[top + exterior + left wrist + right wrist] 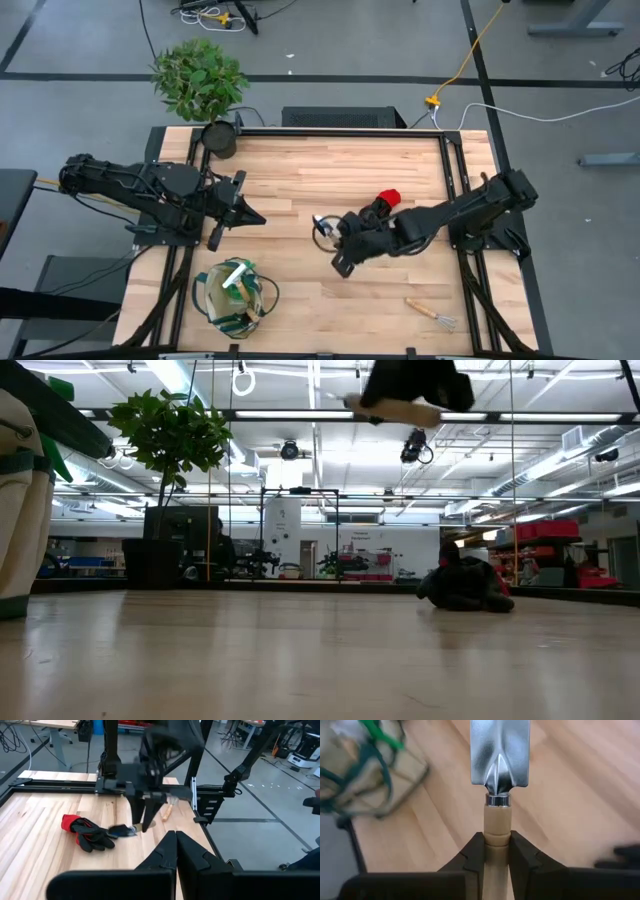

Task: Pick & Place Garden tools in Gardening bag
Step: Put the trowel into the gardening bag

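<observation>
Right gripper [496,851] clamping wooden-handled silver trowel [499,765] above mid-table, left gripper [176,851] pinched shut, beige green-trimmed canvas bag [233,297] holding green-and-white spray bottle [236,274].

A light wooden table [330,170] carries a gardening bag [232,298] at its near left, a potted plant [219,139] at its far left corner, a black glove with red cuff [384,203] near the middle and a hand fork [432,314] at the near right.

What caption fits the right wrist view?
Right gripper shut on wooden-handled metal trowel, held above the light wooden table, beige gardening bag beyond.
</observation>
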`<state>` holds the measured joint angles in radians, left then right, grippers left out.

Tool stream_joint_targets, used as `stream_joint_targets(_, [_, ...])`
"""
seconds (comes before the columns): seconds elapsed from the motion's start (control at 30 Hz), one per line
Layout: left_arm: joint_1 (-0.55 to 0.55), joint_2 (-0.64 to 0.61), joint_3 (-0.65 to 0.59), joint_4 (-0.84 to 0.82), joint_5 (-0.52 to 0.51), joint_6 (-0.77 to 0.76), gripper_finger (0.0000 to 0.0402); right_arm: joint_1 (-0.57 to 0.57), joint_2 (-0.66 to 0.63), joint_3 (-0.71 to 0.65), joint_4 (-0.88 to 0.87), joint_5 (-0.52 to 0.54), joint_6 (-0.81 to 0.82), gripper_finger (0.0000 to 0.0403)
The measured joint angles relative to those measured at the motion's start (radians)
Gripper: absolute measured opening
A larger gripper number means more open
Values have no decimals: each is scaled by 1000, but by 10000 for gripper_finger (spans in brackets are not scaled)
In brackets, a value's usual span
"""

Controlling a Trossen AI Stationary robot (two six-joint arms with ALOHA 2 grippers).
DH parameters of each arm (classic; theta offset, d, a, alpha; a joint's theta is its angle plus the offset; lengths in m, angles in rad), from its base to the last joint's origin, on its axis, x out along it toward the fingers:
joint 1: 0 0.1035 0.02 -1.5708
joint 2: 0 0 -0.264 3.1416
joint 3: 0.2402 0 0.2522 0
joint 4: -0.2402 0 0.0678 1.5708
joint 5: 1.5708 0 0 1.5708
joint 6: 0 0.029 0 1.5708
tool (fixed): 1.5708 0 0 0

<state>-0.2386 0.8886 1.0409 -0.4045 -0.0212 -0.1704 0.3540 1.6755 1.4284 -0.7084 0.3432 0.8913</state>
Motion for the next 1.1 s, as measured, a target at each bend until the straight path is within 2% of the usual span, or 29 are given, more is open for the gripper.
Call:
stream_joint_targets(0.27, [0, 0, 0, 11, -12, 42, 3, -75, -67, 0, 105, 2, -39, 53])
stream_joint_targets(0.67, [0, 0, 0, 21, -71, 189, 6, -238, -142, 0, 283, -143, 35, 53])
stream_joint_targets(0.97, [0, 2, 1, 39, -143, 390, 28, -352, -161, 0, 429, -275, 64, 53])
stream_joint_targets(1.1, [0, 3, 1, 40, -194, 480, 41, -386, -163, 0, 488, -293, 95, 54])
